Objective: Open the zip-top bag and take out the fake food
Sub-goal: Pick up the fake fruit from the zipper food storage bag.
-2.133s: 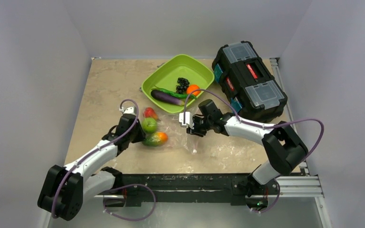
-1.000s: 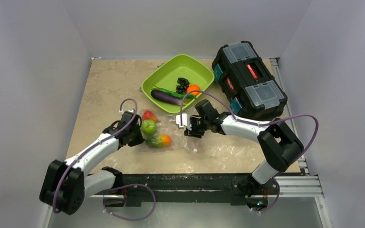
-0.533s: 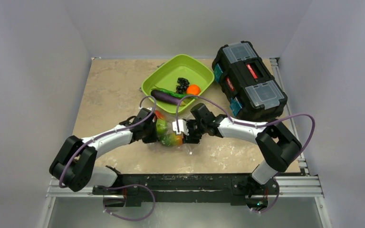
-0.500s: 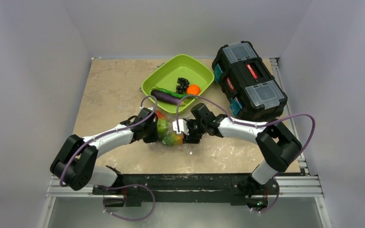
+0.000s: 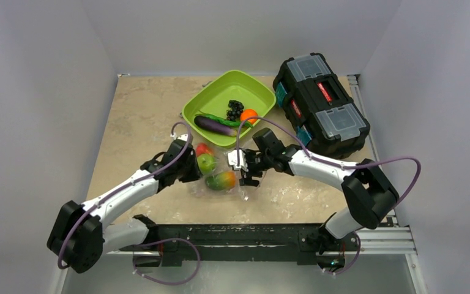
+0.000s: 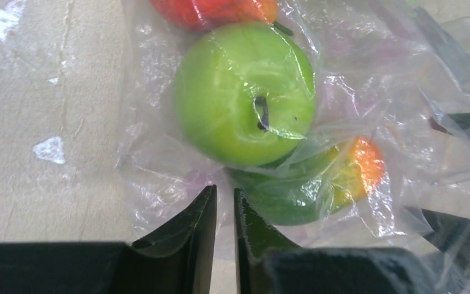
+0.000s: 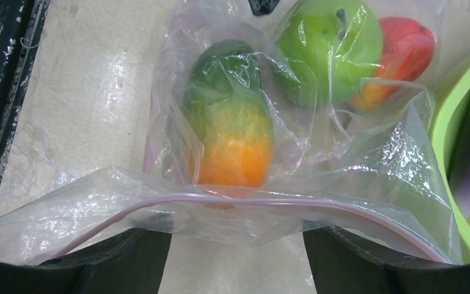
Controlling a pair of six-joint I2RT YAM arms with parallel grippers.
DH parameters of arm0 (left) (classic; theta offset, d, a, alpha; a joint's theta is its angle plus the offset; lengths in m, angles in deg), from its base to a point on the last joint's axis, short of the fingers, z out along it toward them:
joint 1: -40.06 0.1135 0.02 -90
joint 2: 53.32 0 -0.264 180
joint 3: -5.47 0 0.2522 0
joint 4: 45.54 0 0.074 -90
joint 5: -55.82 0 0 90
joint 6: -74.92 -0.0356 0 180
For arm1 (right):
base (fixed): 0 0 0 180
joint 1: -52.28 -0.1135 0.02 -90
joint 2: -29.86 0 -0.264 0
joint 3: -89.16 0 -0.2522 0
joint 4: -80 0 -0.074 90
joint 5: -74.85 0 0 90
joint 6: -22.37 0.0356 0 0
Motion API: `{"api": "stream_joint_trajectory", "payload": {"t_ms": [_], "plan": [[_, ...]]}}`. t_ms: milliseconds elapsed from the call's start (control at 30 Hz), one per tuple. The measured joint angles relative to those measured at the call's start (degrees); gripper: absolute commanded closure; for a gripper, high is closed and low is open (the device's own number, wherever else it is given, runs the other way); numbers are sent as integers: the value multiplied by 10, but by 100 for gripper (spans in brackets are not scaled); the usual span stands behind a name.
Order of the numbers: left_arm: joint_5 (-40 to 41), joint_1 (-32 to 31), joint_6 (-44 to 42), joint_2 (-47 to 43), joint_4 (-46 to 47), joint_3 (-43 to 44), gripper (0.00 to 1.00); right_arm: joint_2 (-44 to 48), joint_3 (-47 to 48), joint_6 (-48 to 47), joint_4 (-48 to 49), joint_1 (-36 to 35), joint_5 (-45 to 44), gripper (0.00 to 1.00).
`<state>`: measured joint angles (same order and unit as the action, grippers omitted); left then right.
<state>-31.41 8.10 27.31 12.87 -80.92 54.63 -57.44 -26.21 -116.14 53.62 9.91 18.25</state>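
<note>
The zip-top bag point(image 5: 231, 160) lies on the table in front of the green tray, holding a green apple point(image 5: 207, 163), a red fruit point(image 5: 203, 149) and a green-orange mango point(image 5: 221, 180). My left gripper point(image 5: 191, 169) is at the bag's left end. In the left wrist view its fingers point(image 6: 203, 211) are just above the plastic film beside the apple point(image 6: 245, 92). My right gripper point(image 5: 243, 173) is at the bag's right end, open wide. The pink zip strip point(image 7: 251, 201) drapes across its spread fingers point(image 7: 141, 260), with the mango point(image 7: 232, 122) just beyond.
The lime-green tray point(image 5: 203, 98) at the back holds an eggplant point(image 5: 215, 125), grapes point(image 5: 235, 108), an orange point(image 5: 248, 115) and a green pod. A black toolbox point(image 5: 321, 104) stands to its right, close behind my right arm.
Both grippers closed in on the bag from either side, bunching it toward the middle. In the last half second they drew slightly apart and the fruit stayed about in place with the bag.
</note>
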Motion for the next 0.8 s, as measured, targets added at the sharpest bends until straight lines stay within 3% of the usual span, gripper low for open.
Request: {"api": "stream_joint_trajectory", "payload": {"t_ms": [200,333,433,800], "plan": [[3,0,-17,-74,-55,-1,76,-12,0,10,2,5,-12,26],[-44,0,-28,-101,-42,-8,87,-16,0,15,2,8,-24,29],[-88,-1,-30,-72,-10,-11,100,-17,0,17,2,9,-30,30],[-122,-18,-40,71,16,-2,100,-33,0,21,-2,9,-44,27]]}}
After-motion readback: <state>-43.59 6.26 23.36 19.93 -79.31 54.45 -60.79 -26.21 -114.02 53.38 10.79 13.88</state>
